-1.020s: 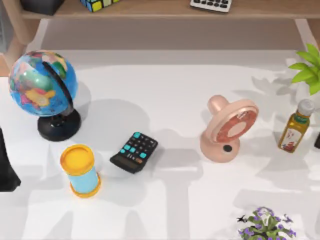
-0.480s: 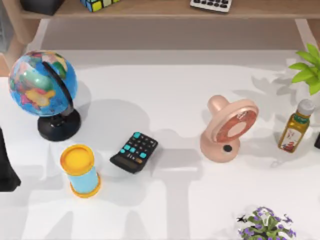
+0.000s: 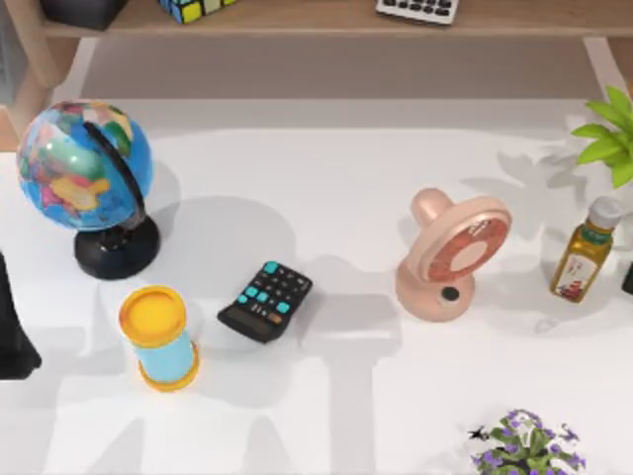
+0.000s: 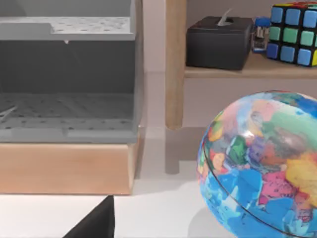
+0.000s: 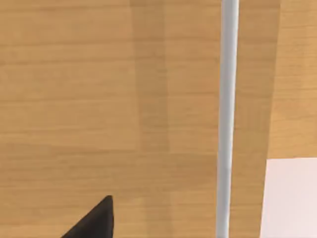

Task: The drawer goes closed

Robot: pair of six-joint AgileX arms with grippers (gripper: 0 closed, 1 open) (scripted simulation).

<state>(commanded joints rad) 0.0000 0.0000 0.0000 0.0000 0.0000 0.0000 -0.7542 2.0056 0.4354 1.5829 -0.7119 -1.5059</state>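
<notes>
Open white table (image 3: 326, 178) between globe (image 3: 84, 166) and pink fan (image 3: 457, 255); calculator (image 3: 265, 301) and yellow-capped cylinder (image 3: 158, 336) crowd the front left.

We read this as a rendered study or home-office desk. Evidence: white table (image 3: 326, 198) w/ a globe (image 3: 84, 168), calculator (image 3: 265, 301) and desk fan (image 3: 453, 259); wooden shelf (image 3: 326, 22) behind, carrying a puzzle cube (image 4: 294, 33) and tissue box (image 4: 220, 41) (left wrist view). Potted plants (image 3: 529, 447) and an oil bottle (image 3: 586, 251) suggest a domestic setting, not a lab.
</notes>
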